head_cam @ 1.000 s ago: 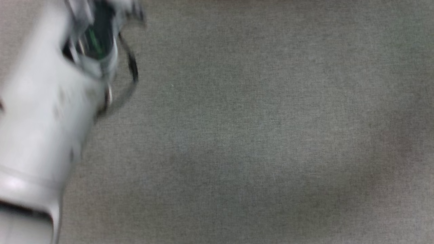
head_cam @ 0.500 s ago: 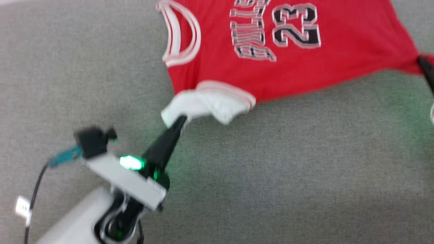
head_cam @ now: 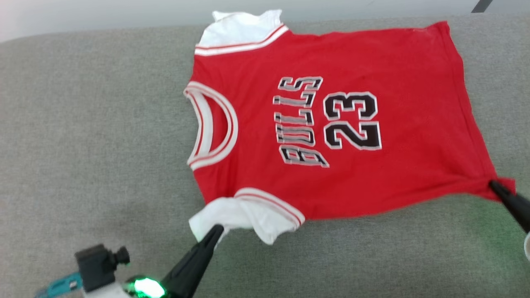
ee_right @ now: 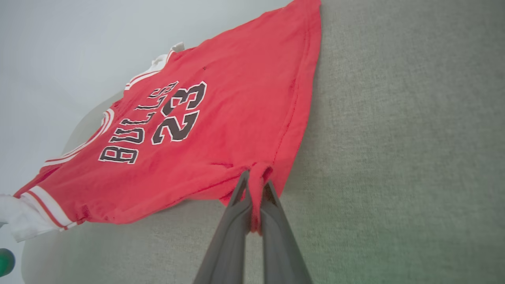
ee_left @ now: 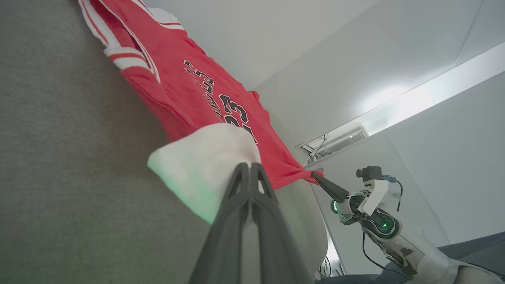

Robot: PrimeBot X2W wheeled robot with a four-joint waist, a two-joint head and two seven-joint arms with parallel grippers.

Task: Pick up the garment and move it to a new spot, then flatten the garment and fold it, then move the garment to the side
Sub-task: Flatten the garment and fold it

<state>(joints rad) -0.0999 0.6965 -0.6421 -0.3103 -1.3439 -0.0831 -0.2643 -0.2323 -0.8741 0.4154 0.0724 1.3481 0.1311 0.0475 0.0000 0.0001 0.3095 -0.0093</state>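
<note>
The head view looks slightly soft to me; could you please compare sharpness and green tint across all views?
Head view: mildly blurred, shirt print legible, green lamp bottom left. Left wrist view: sharp, green cast on the white sleeve. Right wrist view: sharp, faint green tint on the grey cushion.

Both the left gripper (head_cam: 215, 229) and the right gripper (head_cam: 495, 186) are pairs of long dark-grey fingers tapering to thin tips. Behind the right one are a green light (ee_left: 384, 225), a white bracket (ee_left: 375, 195), a small black camera (ee_left: 369, 173), a teal plug (ee_left: 388, 178), a thin black cable (ee_left: 401, 194) and a pale forearm (ee_left: 430, 262).
</note>
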